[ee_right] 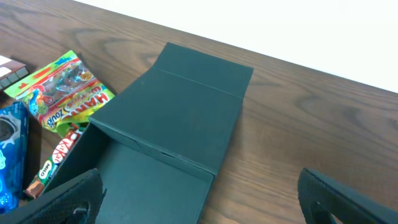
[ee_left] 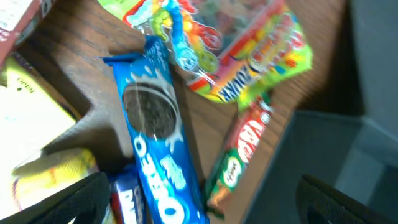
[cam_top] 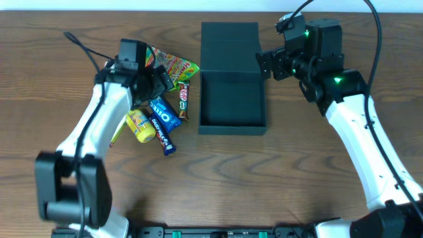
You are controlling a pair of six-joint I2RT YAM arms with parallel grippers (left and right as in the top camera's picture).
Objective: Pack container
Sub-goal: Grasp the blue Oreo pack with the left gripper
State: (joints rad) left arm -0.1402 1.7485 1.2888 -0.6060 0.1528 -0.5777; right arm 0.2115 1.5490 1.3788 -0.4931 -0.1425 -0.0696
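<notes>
**Surface.** The work area is a dark brown wood-grain table [cam_top: 66, 172]. A plain white wall [ee_right: 311, 31] runs along its far edge.

**Container.** The dark teal-green matte squarish box [cam_top: 232, 99] sits upright at the table centre. Its attached flap lid [cam_top: 229, 43] is folded back flat toward the wall.

**Items left of the box.**
- The multicoloured gummy-candy bag [cam_top: 173, 68] lies farthest back.
- The red chocolate wafer bar [cam_top: 184, 100] lies just beside the box wall.
- The blue Oreo cookie pack [ee_left: 155, 149] lies left of the wafer bar.
- A yellow snack pack [cam_top: 140, 125] lies farther left.

**Left gripper** [cam_top: 155, 82]. It hangs over the snack cluster. The dark fingers [ee_left: 74, 202] are spread wide and hold nothing.

**Right gripper** [cam_top: 264, 64]. It hangs at the box's far right corner. The fingers [ee_right: 62, 199] are likewise spread wide, with nothing between them.
</notes>
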